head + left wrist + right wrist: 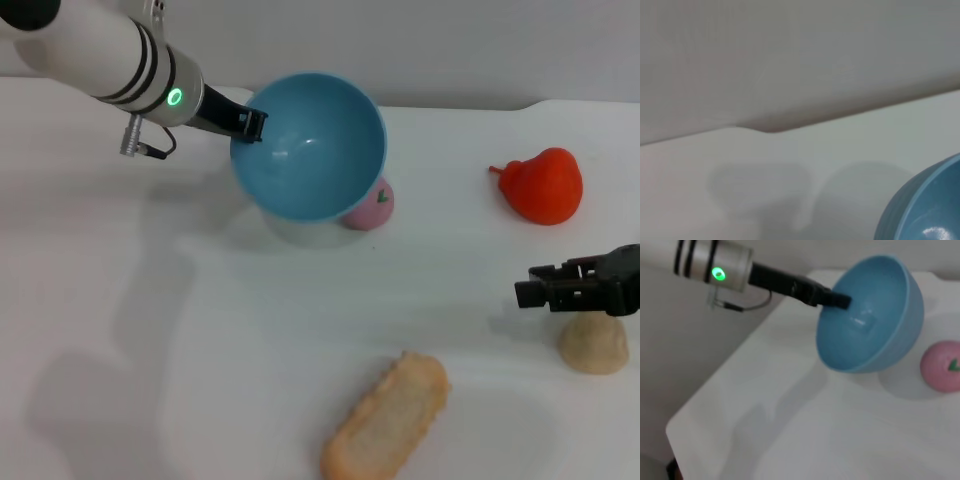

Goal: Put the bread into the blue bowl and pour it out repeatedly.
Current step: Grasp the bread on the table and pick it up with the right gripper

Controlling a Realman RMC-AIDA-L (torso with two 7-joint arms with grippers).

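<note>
Nearest: bread (386, 419) lies flat side up on the worktop (200, 350), tan, grainy, so the pour looks done; reload is left. Right gripper (528, 290) hovers nr a tan lump (594, 344), fingers part open. Farther: left gripper (250, 124) pinches the rim of the blue bowl (310, 145), smooth plastic, tipped, empty.

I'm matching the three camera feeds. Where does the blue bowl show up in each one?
Head view: the blue bowl is upper centre, tipped and empty, its rim held by the left claw.
Left wrist view: only a slice of it shows, at the lower right corner.
Right wrist view: upper right, tipped.
Shared landmark: the pink ball beside it appears in the head and right wrist views.
</note>
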